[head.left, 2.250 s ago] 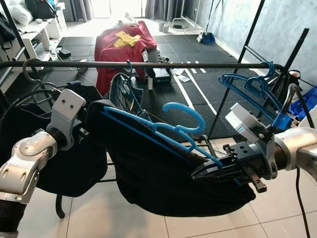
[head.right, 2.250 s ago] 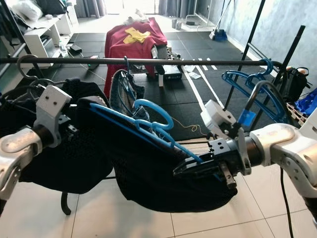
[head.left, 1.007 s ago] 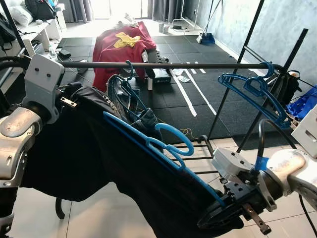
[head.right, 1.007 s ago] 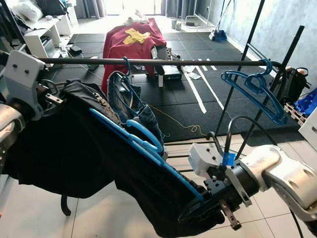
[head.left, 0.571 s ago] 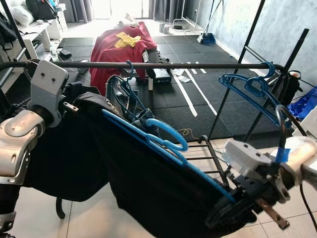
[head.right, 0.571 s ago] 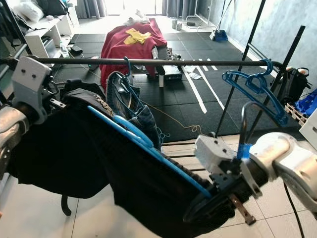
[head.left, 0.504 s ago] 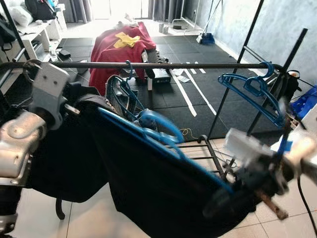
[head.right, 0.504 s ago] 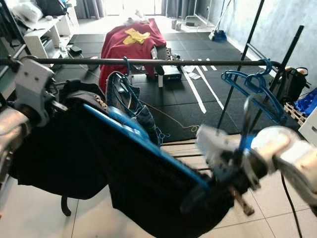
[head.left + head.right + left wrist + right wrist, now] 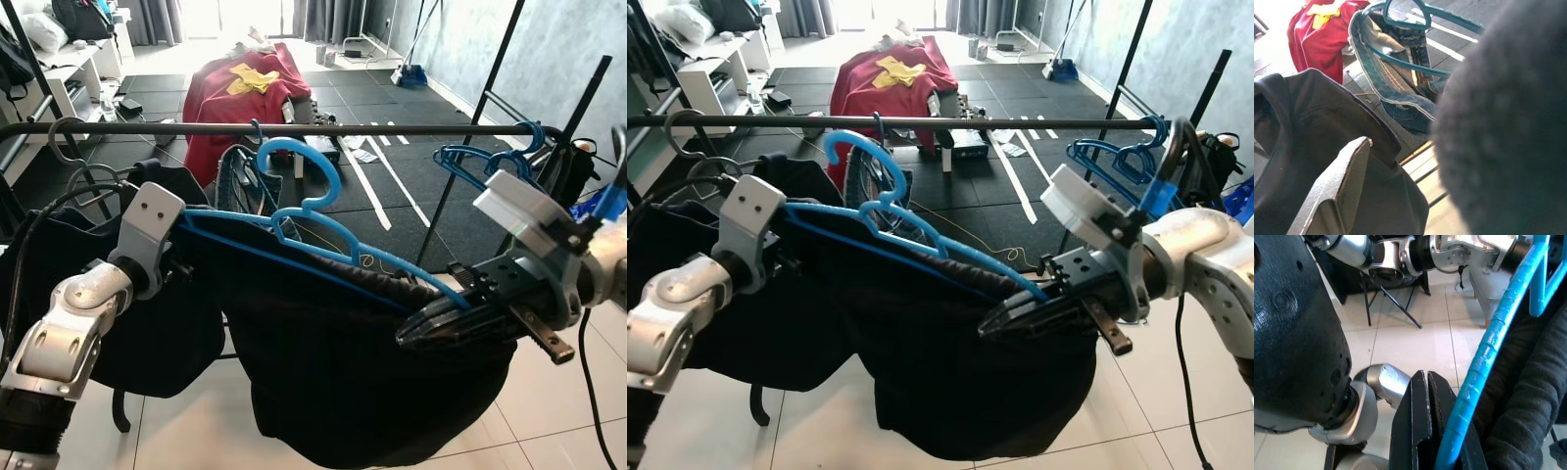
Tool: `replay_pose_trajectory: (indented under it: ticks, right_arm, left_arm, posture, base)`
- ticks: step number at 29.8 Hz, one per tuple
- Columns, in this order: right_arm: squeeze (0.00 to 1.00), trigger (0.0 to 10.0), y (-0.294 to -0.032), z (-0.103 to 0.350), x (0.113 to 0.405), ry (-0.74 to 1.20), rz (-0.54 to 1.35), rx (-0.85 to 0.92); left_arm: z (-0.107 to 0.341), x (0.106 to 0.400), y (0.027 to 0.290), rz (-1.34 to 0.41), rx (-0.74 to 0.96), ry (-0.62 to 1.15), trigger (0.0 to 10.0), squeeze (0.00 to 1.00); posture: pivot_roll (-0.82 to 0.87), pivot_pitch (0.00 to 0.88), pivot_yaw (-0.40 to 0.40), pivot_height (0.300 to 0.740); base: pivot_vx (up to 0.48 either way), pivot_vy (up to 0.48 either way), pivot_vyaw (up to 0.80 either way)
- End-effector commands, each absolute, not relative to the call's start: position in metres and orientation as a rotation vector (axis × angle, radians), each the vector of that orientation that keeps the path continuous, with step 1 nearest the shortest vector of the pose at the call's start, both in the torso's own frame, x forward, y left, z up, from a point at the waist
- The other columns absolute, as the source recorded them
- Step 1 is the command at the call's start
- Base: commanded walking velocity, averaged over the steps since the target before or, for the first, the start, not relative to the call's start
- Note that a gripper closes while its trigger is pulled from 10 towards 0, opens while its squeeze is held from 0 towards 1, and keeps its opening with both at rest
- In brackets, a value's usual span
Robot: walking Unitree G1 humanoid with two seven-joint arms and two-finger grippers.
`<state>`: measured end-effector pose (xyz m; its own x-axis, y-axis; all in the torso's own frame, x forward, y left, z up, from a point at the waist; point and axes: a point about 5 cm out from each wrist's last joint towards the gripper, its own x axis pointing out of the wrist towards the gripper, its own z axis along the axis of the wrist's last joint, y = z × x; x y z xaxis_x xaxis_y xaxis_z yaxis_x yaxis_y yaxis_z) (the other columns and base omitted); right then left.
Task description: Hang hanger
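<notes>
A blue hanger (image 9: 387, 259) carrying a black garment (image 9: 343, 382) hangs stretched between my two arms, roughly level. Its hook (image 9: 294, 143) stands upright, just under and in front of the black rail (image 9: 411, 128). My right gripper (image 9: 407, 339) is shut at the hanger's right end. In the right wrist view the blue arm (image 9: 1488, 347) runs along its closed fingers (image 9: 1413, 421). My left gripper (image 9: 179, 258) is at the hanger's left end, buried in the black cloth.
Jeans on a hanger (image 9: 238, 186) hang from the rail behind the hook. Empty blue hangers (image 9: 490, 164) sit at its right end, and a dark garment on a wire hook (image 9: 61, 137) at its left. The rack's slanted poles (image 9: 460, 166) stand right. A red heap (image 9: 240, 93) lies on the floor beyond.
My right arm has lifted a little and my left arm has come down a little, so the hanger is somewhat nearer level. The hook has swung upright toward the rail.
</notes>
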<state>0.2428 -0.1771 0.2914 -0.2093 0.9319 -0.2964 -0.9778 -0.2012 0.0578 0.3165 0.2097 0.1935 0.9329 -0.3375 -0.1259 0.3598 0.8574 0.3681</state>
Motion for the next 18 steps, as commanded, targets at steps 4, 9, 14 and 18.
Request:
replay_pose_trajectory:
  ticks: [4, 9, 14, 18]
  right_arm:
    - [0.0, 0.0, -0.171, 0.322, 0.235, 0.038, 1.844, -0.241]
    - [0.0, 0.0, -0.176, 0.324, 0.234, 0.046, 1.826, -0.227]
    - [0.0, 0.0, -0.179, 0.308, 0.236, 0.146, 1.791, -0.268]
    - [0.0, 0.0, -0.178, 0.287, 0.237, 0.26, 1.762, -0.308]
  left_arm:
    - [0.17, 0.309, 0.177, -0.542, 0.389, 0.124, 10.0, 0.0]
    - [0.17, 0.309, 0.186, -0.514, 0.386, 0.131, 10.0, 0.0]
    - [0.182, 0.313, 0.199, -0.449, 0.367, 0.091, 10.0, 0.0]
    - [0.21, 0.31, 0.216, -0.425, 0.353, 0.007, 10.0, 1.0]
  posture:
    - [-0.09, 0.05, -0.005, 0.736]
    - [-0.1, 0.05, -0.004, 0.736]
    - [-0.1, 0.049, -0.006, 0.736]
    - [-0.1, 0.049, -0.006, 0.736]
  base:
    - [0.0, 0.0, 0.0]
    - [0.0, 0.0, 0.0]
    - [0.0, 0.0, 0.0]
    - [0.0, 0.0, 0.0]
